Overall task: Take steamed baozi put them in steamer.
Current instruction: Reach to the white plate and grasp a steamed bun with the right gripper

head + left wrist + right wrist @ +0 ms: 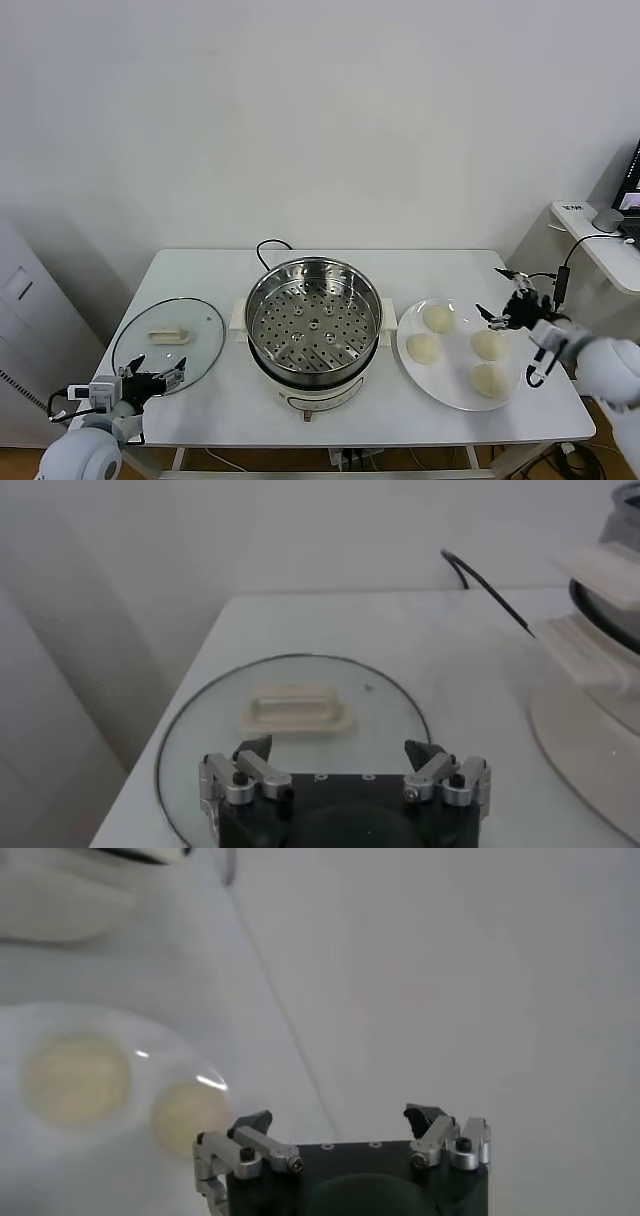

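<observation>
A: Right gripper (507,300) first. State?

B: Jaws spread apart, nothing between them. It hangs over the table's right edge, at the outer rim of the white plate (412,358).

A: What lies nearest it?

B: Four steamed baozi (438,318) on that plate, all inboard of the gripper. Two sit closer to it, two farther toward the pot. The right wrist view catches two of them (76,1079), pale and round, off to one side of the open fingers (247,1131). None touched.

A: Beyond the plate?

B: The steamer (314,315), mid-table, well apart from the right gripper, plate between them. Perforated tray bare, white side handles, black cord (268,246) trailing off behind.

A: Left gripper?

B: Left gripper (158,372) at the near left corner of the table (420,265), jaws also wide, holding nothing. It sits over the near edge of the glass lid (205,345), which lies flat just ahead of it, cream handle (168,336) up. The steamer's base stands to the inboard side of that gripper, just beside the lid, not touching it that I can tell.
</observation>
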{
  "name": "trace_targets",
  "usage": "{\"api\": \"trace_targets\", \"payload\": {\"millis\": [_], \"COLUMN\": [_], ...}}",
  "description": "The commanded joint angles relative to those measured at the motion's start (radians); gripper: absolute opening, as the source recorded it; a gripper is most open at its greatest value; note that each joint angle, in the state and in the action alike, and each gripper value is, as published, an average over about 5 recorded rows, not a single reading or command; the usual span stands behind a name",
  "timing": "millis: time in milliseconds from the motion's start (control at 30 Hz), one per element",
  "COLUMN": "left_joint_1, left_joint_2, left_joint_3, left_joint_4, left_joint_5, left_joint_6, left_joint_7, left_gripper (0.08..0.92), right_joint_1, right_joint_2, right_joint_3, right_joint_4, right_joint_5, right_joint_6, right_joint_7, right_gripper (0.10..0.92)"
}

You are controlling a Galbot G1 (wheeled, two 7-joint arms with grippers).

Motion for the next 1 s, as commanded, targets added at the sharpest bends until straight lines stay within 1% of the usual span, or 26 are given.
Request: {"api": "trace_targets", "payload": {"millis": [33,133,300,533,700,1000], "left_joint_1": [-0.005,-0.008,-0.013,-0.020,-0.028,-0.034], "left_joint_2": [-0.003,-0.005,-0.013,-0.020,-0.021,-0.021], "left_joint_3": [0.002,0.002,0.002,0.005,0.007,0.010], "left_joint_4": [-0.001,0.001,0.002,0.007,0.016,0.025], "left_joint_5": [0.004,0.005,0.006,0.008,0.008,0.007], "left_joint_6": [0.003,0.005,0.010,0.015,0.016,0.016], "left_joint_7": [0.000,0.000,-0.001,-0.001,-0.001,0.000], "left_gripper": [0.823,0.823,0.823,0.823,0.823,0.823], "right_joint_1": [0.499,0.658,0.867,0.985,0.987,0.904], "right_joint_2": [-0.101,-0.092,-0.018,0.122,0.201,0.292], "right_joint_3": [-0.452,-0.619,-0.828,-0.977,-0.998,-0.925], "right_joint_4": [-0.217,-0.297,-0.431,-0.596,-0.667,-0.770], "right_joint_5": [0.027,0.086,0.123,0.118,0.068,-0.048], "right_joint_6": [0.032,0.033,0.064,0.127,0.151,0.184], "right_joint_7": [-0.350,-0.419,-0.496,-0.598,-0.606,-0.548], "right_gripper": [0.823,0.823,0.823,0.823,0.823,0.823]}}
